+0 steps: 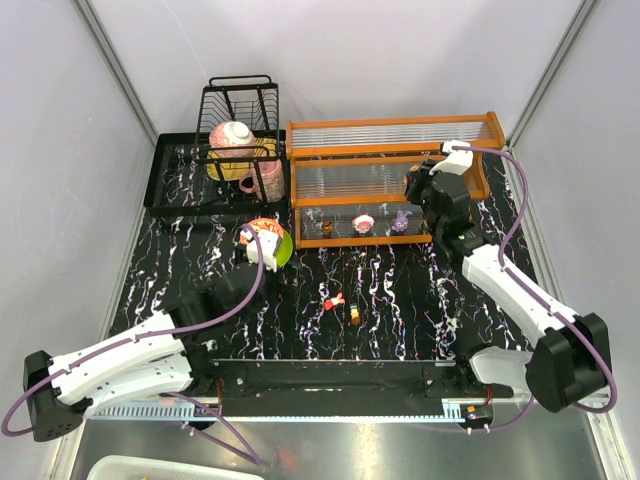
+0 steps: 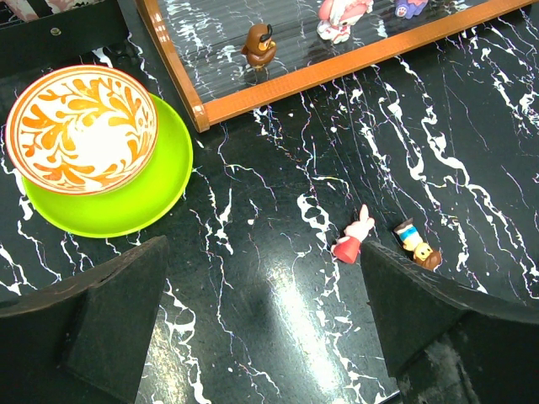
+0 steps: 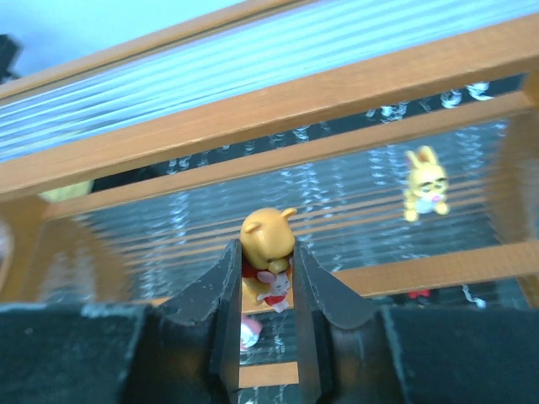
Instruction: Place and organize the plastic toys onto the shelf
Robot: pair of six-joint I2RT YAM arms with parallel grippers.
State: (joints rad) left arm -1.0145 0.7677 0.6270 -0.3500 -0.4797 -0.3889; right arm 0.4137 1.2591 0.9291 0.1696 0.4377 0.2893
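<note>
— What's nearest you?
— My left pincer [image 2: 264, 244], spread wide and empty, over the table [image 2: 278, 168] in front of the shelf's [image 2: 337, 71] left end. Past my fingers, two toys lie flat, well apart from the shelf's front rail. One is a red toy [image 2: 354, 240], its long axis slanted and its ears toward that rail. Just right of it lies a small toy [image 2: 417, 246], slanted the other way, brown end away from the shelf.
— And off the shelf's left corner?
— A bowl [image 2: 80, 126] on a green plate [image 2: 143, 202], just beside the frame.
— On the shelf?
— The lowest tier carries a brown toy [image 2: 258, 46], a pink-white toy [image 2: 341, 17] and a purple toy [image 2: 411, 7], upright in a row.
— Your other arm?
— My right pincer [image 3: 266, 245] is at the shelf's right end, pinching a yellow bear [image 3: 268, 231] by its sides. Its head is toward the rails, its long axis along my fingers. Farther in, a yellow rabbit [image 3: 425, 185] stands upright on a ribbed panel; which tier, I cannot tell.
</note>
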